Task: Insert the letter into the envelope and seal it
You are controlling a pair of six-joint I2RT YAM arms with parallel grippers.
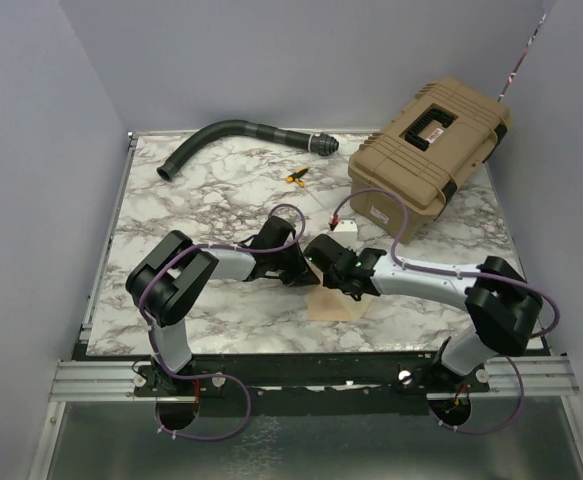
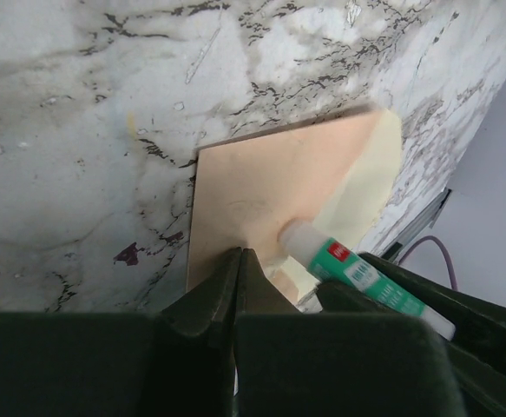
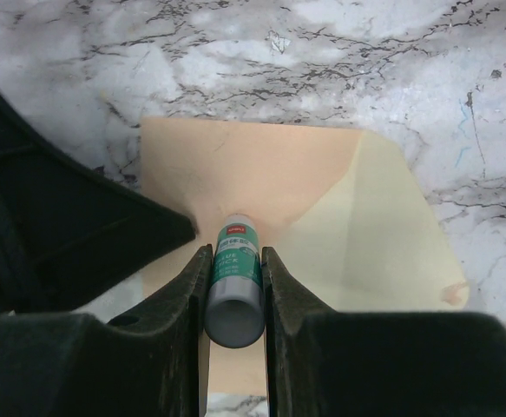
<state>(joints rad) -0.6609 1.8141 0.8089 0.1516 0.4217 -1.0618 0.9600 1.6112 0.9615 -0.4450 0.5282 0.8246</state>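
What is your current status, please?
Left gripper shut, tips on the envelope. Right gripper shut on glue stick, tip at the open flap. Letter not seen; nothing blocking.

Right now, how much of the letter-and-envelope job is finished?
Partly done, probably: no loose letter shows, so it is likely inside the envelope, though I cannot see it. In hand: the right fingers grip a glue stick with its tip on the envelope by the open flap, while the shut left fingers seem to pin the envelope down. Left: fold the flap over and press it shut.
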